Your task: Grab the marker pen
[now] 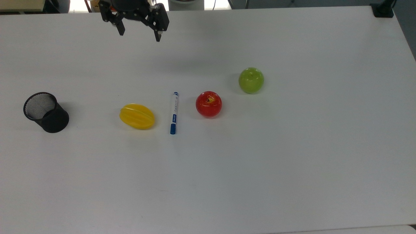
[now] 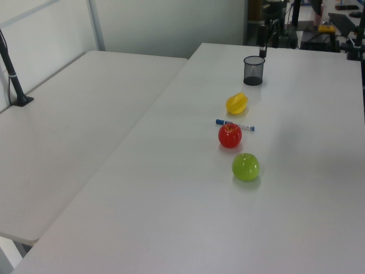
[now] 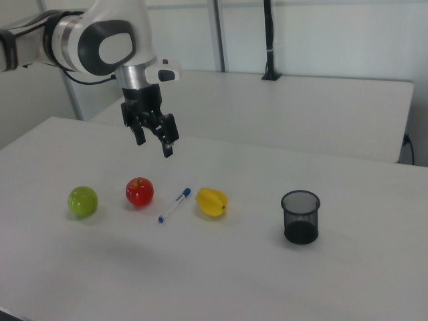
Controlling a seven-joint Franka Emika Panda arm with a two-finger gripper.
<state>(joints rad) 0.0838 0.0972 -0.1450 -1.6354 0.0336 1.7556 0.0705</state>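
In the top view I have the gripper up near the far edge of the white bench, its jaws spread apart with nothing between them, well apart from everything lying on the surface. The marker pen lies flat on the bench, running nearly straight up and down in the top view with its blue cap toward the near side, between the yellow fruit on the top view's left and the red apple on the top view's right, touching neither. A green apple sits further toward the top view's right, and a black mesh cup stands upright well off at the top view's left. In the left view I see the same row running away from me along the bench: green apple nearest, then red apple, the marker pen lying crosswise just behind it, the yellow fruit, and the mesh cup farthest. In the right view the gripper hangs in the air above the bench with its jaws apart and empty, higher than the red apple and the marker pen, which rests slanted between that apple and the yellow fruit; the green apple is at the right view's left and the mesh cup toward the right view's right.
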